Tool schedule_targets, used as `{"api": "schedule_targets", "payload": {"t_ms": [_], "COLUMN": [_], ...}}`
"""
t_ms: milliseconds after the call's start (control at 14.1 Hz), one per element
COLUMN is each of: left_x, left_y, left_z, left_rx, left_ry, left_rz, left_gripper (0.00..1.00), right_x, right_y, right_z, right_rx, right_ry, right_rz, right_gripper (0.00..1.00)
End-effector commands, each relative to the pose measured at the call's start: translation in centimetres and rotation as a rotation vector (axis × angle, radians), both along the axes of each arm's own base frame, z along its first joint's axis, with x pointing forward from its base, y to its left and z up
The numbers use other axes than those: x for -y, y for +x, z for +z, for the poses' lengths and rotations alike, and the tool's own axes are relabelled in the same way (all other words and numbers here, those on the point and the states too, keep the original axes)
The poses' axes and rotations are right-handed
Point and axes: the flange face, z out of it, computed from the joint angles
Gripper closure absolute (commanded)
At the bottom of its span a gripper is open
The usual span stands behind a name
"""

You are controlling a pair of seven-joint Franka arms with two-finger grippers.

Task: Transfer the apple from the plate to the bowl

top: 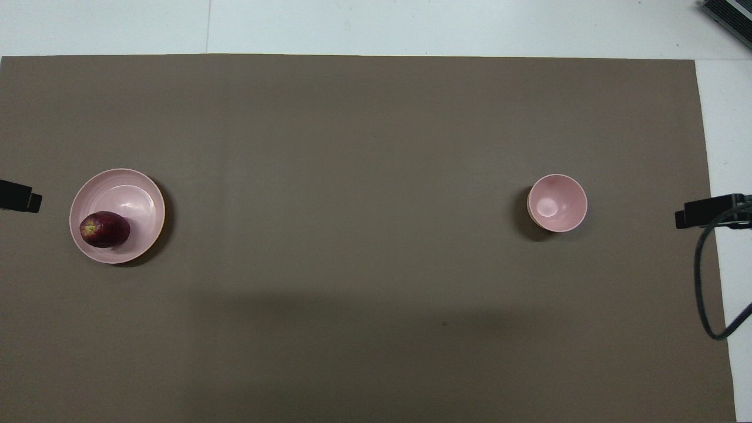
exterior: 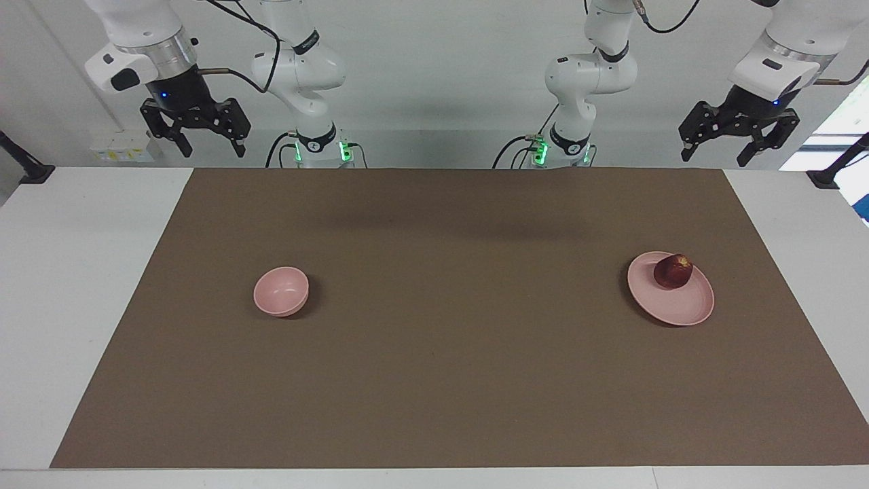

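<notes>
The apple (exterior: 673, 271) (top: 104, 229) is seen lying on the plate (exterior: 679, 309) (top: 138, 197), on the part of the plate nearer the robots and toward the left arm's end of the table. It is dark red, with a yellowish patch around its stem end visible in the overhead view. The plate is set on the brown mat (exterior: 448, 367) (top: 364, 147) toward the left arm's end of the table. The bowl (exterior: 281, 291) (top: 557, 202) is placed upright on the same mat toward the right arm's end, well apart from the plate, and nothing is held in it. The left gripper (exterior: 738, 142) is raised in the air at the left arm's end of the table, about midway between the table's front and back; its fingers are spread apart and nothing is held between them. The right gripper (exterior: 195, 138) is likewise raised at the right arm's end, also about midway between front and back, with its fingers spread apart and nothing gripped. Neither gripper is touching the apple, the plate or the bowl. In the overhead view only a dark tip of each gripper is shown at the side edges.
</notes>
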Motion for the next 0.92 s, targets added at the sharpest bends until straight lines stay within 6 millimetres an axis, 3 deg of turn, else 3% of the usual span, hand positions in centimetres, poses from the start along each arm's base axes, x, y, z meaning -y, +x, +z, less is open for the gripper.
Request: {"api": "schedule_targets", "payload": {"t_ms": [0, 637, 849], "left_x": [0.0, 0.1, -0.7], "left_y": [-0.3, -0.2, -0.2], "left_z": [0.3, 0.0, -2.0], "left_rx": [-0.002, 0.035, 0.070], "left_ry": [-0.011, -0.012, -0.011], "left_rz": [0.011, 0.013, 0.016], "left_gripper": [0.00, 0.00, 0.00], "right_x": [0.3, 0.2, 0.3], "right_y": [0.0, 0.0, 0.0], "right_z": [0.1, 0.1, 0.1], "right_rx": [0.005, 0.005, 0.005], "right_ry": [0.020, 0.019, 0.020], "right_rz": [0.021, 0.022, 0.021], "right_gripper": [0.00, 0.00, 0.00]}}
